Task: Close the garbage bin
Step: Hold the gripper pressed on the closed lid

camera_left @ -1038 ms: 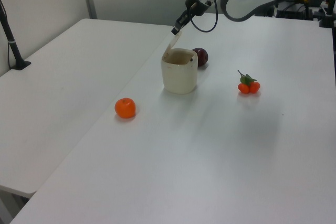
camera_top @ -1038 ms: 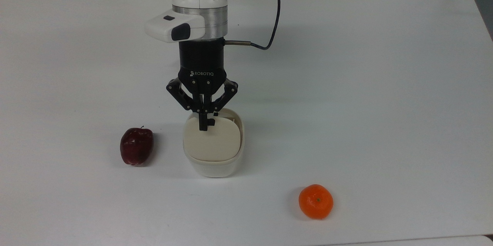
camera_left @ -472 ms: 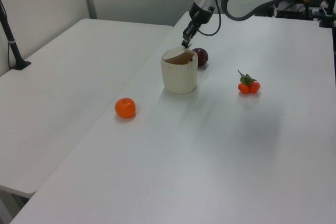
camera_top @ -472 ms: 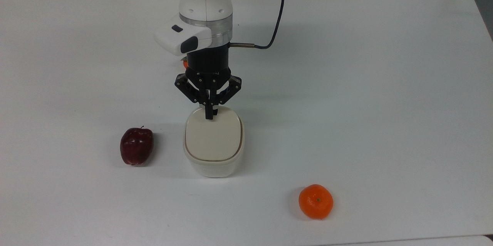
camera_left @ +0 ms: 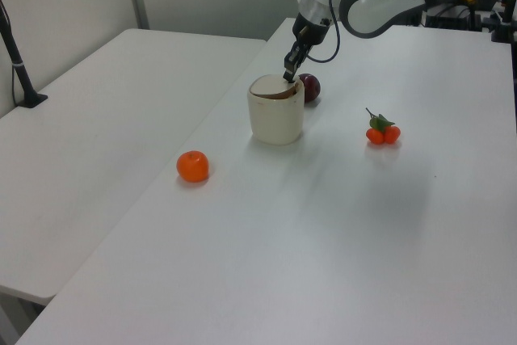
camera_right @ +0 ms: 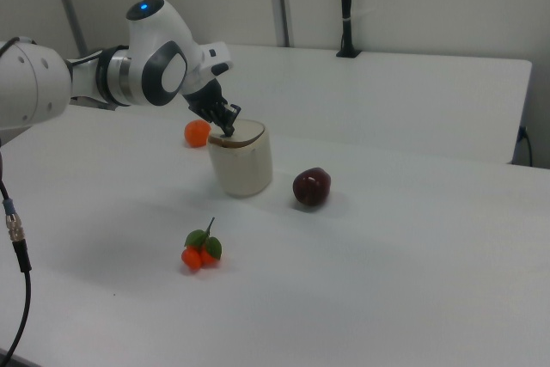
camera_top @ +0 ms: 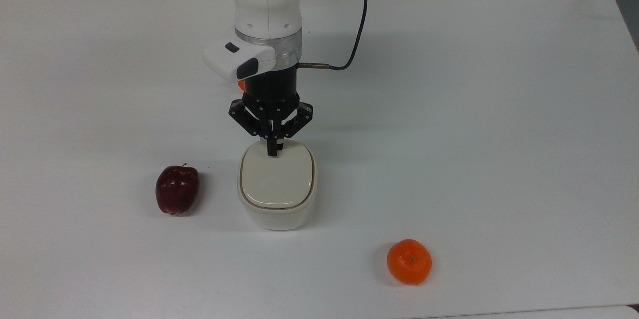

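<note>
On the table [camera_top: 449, 109], my gripper [camera_top: 272, 152], fingers pressed together, touches the garbage bin [camera_top: 277, 184] lid's rear edge; lid nearly flat

Top view: apple [camera_top: 177, 189] left of bin [camera_top: 277, 190]; mandarin [camera_top: 409, 261] right

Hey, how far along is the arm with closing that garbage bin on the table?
Nearly done. The beige lid lies almost flat on the garbage bin, though the left view shows a thin dark gap under one edge. In hand: the gripper, fingers together, presses down on the lid's rear edge. Left: seat the lid fully, then lift away. The red apple and the tangerine sit apart from the bin.
</note>
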Action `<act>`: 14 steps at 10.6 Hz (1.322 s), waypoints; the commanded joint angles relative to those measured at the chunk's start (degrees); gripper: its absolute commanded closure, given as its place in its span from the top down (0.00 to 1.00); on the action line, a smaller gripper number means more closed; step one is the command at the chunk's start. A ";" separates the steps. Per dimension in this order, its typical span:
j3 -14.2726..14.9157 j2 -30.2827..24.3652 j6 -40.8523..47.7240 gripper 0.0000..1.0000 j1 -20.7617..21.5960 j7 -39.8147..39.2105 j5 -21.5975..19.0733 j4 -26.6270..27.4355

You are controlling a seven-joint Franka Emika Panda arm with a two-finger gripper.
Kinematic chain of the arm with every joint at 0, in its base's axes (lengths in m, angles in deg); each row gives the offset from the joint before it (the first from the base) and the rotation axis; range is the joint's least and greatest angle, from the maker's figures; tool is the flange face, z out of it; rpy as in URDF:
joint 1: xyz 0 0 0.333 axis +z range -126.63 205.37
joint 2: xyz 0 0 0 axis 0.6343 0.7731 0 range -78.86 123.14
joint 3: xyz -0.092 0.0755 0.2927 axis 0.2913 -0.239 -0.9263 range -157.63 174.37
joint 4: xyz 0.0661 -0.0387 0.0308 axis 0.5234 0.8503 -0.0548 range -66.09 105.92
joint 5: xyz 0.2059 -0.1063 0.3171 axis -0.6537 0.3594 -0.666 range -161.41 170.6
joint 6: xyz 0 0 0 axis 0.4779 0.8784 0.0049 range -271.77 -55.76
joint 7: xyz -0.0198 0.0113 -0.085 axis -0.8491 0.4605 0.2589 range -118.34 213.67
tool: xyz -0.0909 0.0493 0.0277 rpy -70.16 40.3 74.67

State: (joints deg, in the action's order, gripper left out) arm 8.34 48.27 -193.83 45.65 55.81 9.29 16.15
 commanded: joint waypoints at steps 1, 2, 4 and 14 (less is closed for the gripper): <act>-0.06 0.23 1.10 0.00 0.14 -0.14 0.05 0.60; -0.06 0.41 1.10 0.00 0.14 -0.14 -0.04 0.69; -0.06 0.76 1.10 0.00 0.22 -0.06 -0.04 1.04; -0.06 1.55 1.01 0.00 0.31 -0.06 -0.13 1.22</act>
State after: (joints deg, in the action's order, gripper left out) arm 8.33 49.45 -193.83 45.65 55.81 9.29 16.29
